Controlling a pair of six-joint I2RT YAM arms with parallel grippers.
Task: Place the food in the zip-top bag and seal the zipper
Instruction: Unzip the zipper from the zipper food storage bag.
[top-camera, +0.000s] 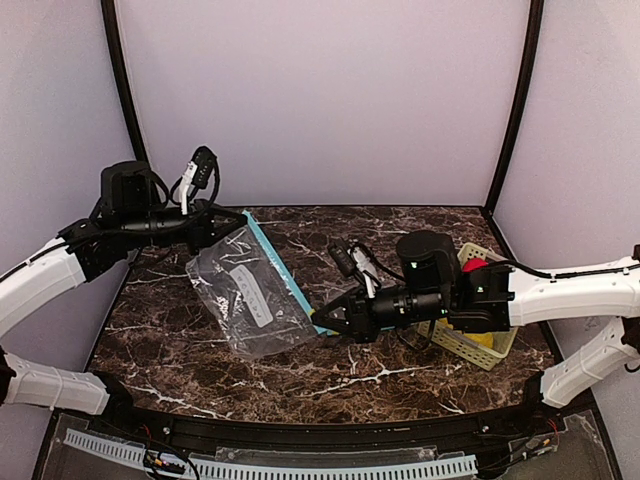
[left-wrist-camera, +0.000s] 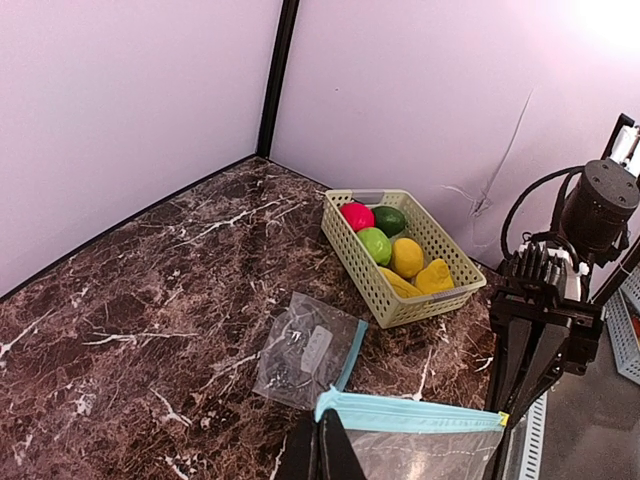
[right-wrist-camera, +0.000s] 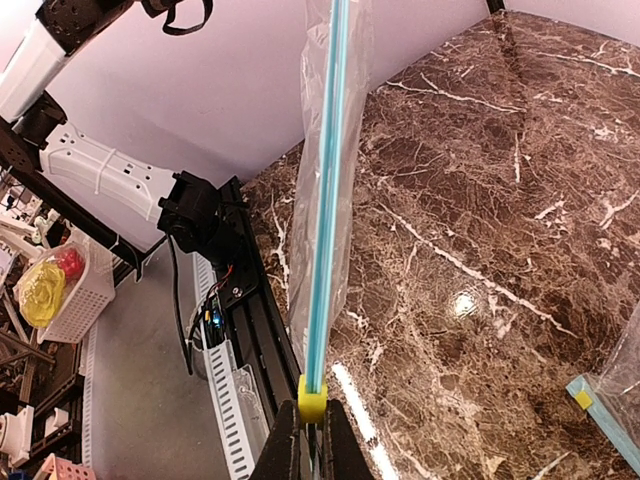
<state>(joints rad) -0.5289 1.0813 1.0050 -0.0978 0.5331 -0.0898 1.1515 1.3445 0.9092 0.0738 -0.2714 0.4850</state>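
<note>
The right hand (top-camera: 322, 322) is clamped on the bag's (top-camera: 282, 268) near zipper end, the left hand (top-camera: 238, 220) on the far end, above the table (top-camera: 400, 365). Only the left wrist view shows the food (left-wrist-camera: 392, 250) plainly, in the basket (left-wrist-camera: 435, 302).

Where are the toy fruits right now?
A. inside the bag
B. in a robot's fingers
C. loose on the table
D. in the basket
D: the fruits all sit together in the basket, and the bag has none inside.
</note>
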